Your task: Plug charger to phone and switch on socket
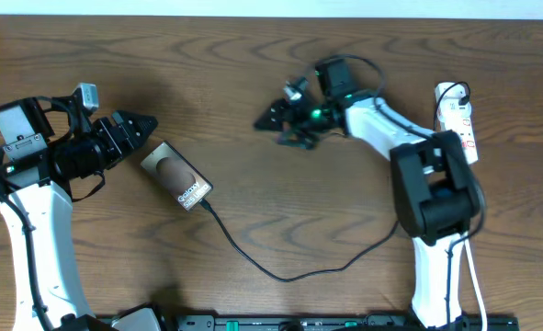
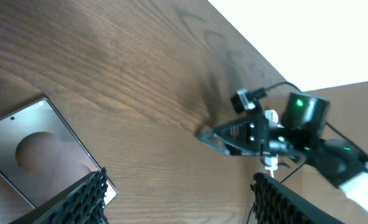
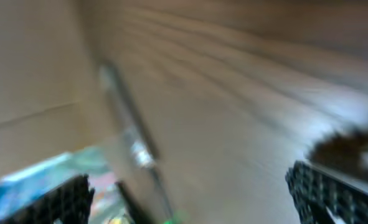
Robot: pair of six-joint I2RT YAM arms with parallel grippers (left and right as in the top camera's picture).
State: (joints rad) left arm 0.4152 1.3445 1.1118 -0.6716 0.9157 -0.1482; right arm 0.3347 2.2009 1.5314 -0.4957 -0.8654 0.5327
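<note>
Lying flat on the left half of the desk point(image 1: 253, 55), the phone point(image 1: 174, 175) has nothing on top of it. The left gripper point(image 1: 147, 125) sits just beside its far-left end, w/ jaws spread and nothing between them. The left wrist view shows the phone's corner beside one finger, not touching. The right gripper point(image 1: 269, 124) hangs over the desk's middle toward the far edge, well apart from the phone. Its jaws are spread too, holding nothing, though the right wrist view is too blurred for more. The right arm crosses in front of the socket point(image 1: 457, 115), hiding its near end. The desk is dark brown wood grain, w/ a pale strip beyond the far edge. The phone's long axis runs diagonally, far-left to near-right, lettering at the near-right end. The charger point(image 1: 280, 274) meets that short end and looks plugged in. From there it sags toward the near edge, then curves up to the right behind the right arm. The socket lies at the right edge, long axis running far-to-near, red switches visible. Switch position is too small to tell.
</note>
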